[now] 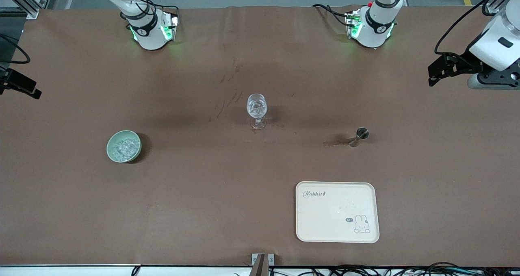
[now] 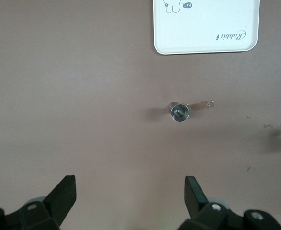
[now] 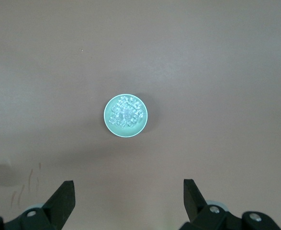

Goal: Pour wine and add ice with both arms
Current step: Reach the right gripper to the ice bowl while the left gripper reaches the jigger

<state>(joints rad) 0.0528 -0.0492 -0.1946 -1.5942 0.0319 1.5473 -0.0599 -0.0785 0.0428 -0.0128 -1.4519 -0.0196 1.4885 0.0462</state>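
High front camera faces both bases, wrist cameras look straight down from height — jigger [image 1: 361, 134] [image 2: 180, 112] shared.

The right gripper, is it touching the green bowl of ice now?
Apart. In the right wrist view the right gripper hangs open high above the table, and bare brown table shows between its fingertips and the green bowl holding the ice.
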